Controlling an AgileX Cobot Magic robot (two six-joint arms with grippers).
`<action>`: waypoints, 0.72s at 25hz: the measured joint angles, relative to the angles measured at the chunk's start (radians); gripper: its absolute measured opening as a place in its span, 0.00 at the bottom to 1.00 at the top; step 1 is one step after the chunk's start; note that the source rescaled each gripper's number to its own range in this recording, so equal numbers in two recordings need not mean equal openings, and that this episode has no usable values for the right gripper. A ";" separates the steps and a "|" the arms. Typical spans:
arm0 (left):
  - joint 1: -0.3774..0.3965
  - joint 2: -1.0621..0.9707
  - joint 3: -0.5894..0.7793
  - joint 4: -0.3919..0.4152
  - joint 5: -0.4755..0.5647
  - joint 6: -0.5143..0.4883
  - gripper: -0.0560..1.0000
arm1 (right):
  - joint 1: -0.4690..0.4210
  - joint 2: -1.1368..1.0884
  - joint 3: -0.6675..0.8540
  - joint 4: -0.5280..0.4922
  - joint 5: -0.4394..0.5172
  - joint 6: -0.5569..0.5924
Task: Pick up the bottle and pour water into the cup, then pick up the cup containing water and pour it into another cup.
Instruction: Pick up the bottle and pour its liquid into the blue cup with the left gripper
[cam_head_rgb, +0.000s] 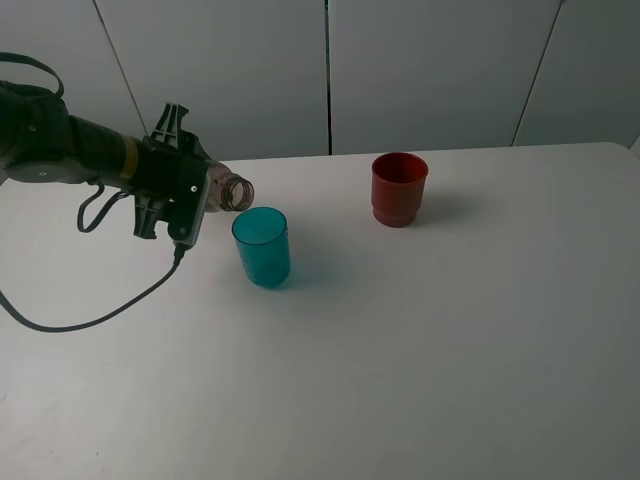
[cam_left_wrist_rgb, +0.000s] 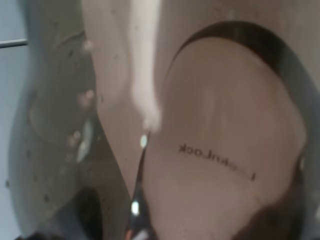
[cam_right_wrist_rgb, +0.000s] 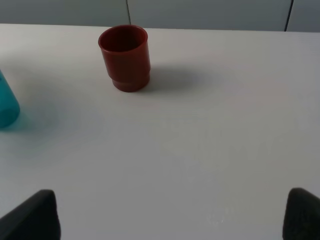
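Grips the bottle (cam_head_rgb: 236, 191) in the left tool (cam_head_rgb: 196, 200), clenched around its body. Holds it off the counter (cam_head_rgb: 450, 350), tipped almost level, open neck pointing toward the counter's right edge and poised just above the rim of the teal cup (cam_head_rgb: 262, 247). Cannot tell whether neck and rim touch, or whether water runs. Up close through the left wrist camera, shows only the bottle's clear wall (cam_left_wrist_rgb: 215, 125), with faint reversed lettering (cam_left_wrist_rgb: 217, 161) and small specks. Shows the teal cup upright, left of the counter's middle. Shows the red cup (cam_head_rgb: 399, 189) upright too, close to the far edge, well apart from the teal cup and toward the right edge. Carries the right tool (cam_right_wrist_rgb: 167, 216) released, dark fingertips (cam_right_wrist_rgb: 30, 216) spread wide above bare counter, red cup beyond them. Trails a black cable (cam_head_rgb: 90, 320) across the counter's left part.
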 joint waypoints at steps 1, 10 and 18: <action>0.000 0.000 0.000 0.000 0.000 0.005 0.06 | 0.000 0.000 0.000 0.000 0.000 0.000; 0.000 0.000 -0.008 0.000 0.002 0.065 0.06 | 0.000 0.000 0.000 0.000 0.000 0.000; -0.005 0.000 -0.046 0.000 0.008 0.085 0.05 | 0.000 0.000 0.000 0.000 0.000 0.000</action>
